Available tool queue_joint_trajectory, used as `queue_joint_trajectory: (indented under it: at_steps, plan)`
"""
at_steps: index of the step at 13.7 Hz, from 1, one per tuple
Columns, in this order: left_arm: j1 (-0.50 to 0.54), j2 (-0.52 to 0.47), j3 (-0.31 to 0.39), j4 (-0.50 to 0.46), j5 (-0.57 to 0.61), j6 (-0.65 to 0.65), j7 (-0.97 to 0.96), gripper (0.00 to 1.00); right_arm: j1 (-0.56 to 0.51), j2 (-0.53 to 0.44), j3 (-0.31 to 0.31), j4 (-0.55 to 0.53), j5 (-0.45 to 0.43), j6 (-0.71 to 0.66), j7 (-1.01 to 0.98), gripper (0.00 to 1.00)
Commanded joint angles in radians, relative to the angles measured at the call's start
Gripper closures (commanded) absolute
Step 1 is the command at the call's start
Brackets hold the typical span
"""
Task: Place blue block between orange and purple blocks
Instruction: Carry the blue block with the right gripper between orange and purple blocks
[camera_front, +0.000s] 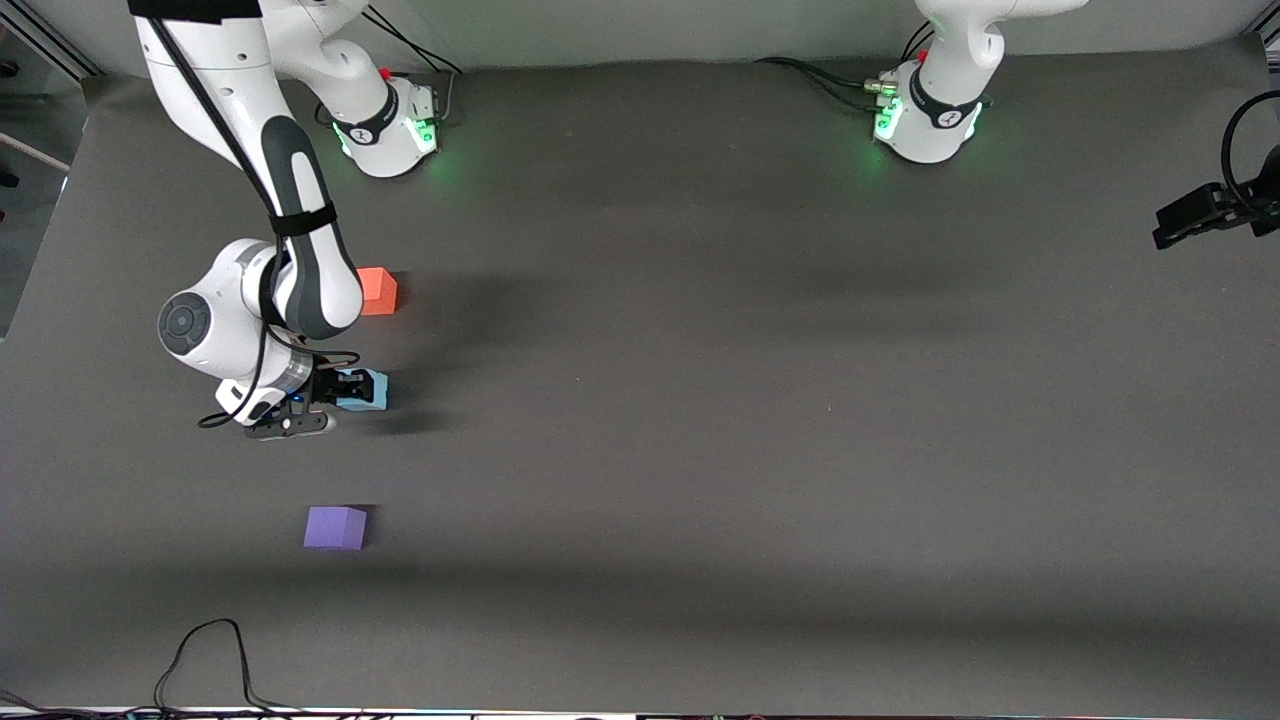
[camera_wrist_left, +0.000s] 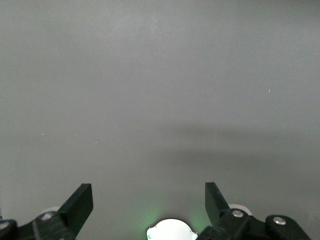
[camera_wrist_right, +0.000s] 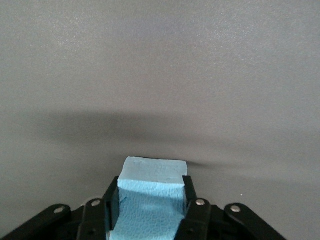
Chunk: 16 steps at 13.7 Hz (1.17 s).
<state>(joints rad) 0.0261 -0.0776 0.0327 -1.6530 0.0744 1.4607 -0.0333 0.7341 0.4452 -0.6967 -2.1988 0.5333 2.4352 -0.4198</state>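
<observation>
1. Carrying step in hand — right claw clenched on the blue block, over the bench between orange block and purple block.
2. Next, probably: lower straight, set down in line, release.
3. Left claw released, waiting off at its end.

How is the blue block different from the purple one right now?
Colour: the blue block is light sky-blue, the purple block violet. State: the blue block is clamped in the right gripper, while the purple block sits free on the table, untouched. Place: the purple block lies nearer the front camera than the orange block; the blue one is held over the stretch between them. Both are small matte cubes of like size.
</observation>
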Motion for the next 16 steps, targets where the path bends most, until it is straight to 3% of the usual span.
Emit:
queue_joint_trajectory:
  at_steps: [1, 2, 4, 8, 11, 16]
  plan:
    - [0.0, -0.004, -0.002, 0.013, 0.007, -0.011, 0.018, 0.0, 0.008, 0.016, -0.006, 0.011, 0.036, 0.013, -0.037, 0.35]
    - [0.0, -0.004, -0.002, 0.013, 0.007, -0.008, 0.016, 0.0, 0.008, 0.015, -0.006, 0.011, 0.036, 0.012, -0.037, 0.29]
    - [0.0, -0.004, -0.004, 0.013, -0.002, 0.001, 0.016, 0.0, 0.002, 0.01, -0.006, 0.016, 0.036, 0.005, -0.037, 0.0]
    - [-0.002, -0.002, -0.004, 0.009, -0.005, 0.015, 0.007, 0.0, 0.007, -0.029, -0.009, 0.027, 0.034, -0.008, -0.028, 0.0]
    - [-0.003, -0.001, -0.004, 0.007, -0.005, 0.015, 0.006, 0.0, 0.016, -0.095, -0.042, 0.063, 0.013, -0.114, -0.024, 0.0]
    - [0.0, -0.002, -0.004, 0.004, -0.005, 0.009, 0.006, 0.0, 0.016, -0.18, -0.069, 0.27, -0.185, -0.411, 0.116, 0.0]
